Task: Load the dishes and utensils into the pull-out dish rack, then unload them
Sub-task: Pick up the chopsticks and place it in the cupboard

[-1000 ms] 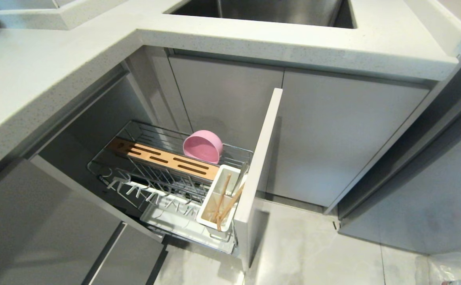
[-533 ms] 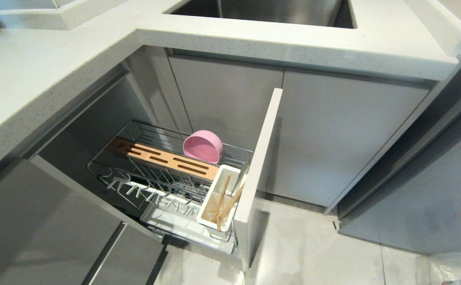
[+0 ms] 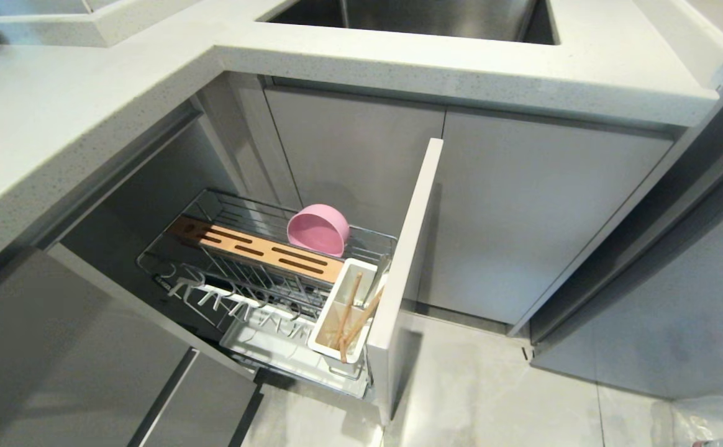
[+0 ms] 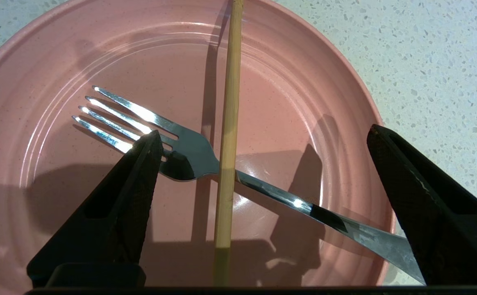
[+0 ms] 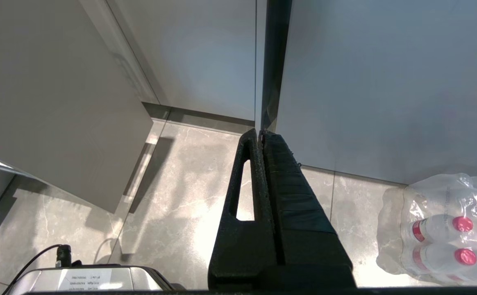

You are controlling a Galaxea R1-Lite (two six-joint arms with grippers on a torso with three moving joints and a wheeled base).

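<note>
While left hand (image 4: 263,135) gapes, fork (image 4: 189,153) on plate (image 4: 37,82)

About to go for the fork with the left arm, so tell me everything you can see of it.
The shiny metal fork lies flat inside the pink round plate, which sits on a speckled white countertop. It has four tines, bright with reflections, and a darker handle that runs across to the plate's rim. A light wooden chopstick lies across its neck. The left gripper hangs over it with jaws open wide on either side, not touching it.
</note>
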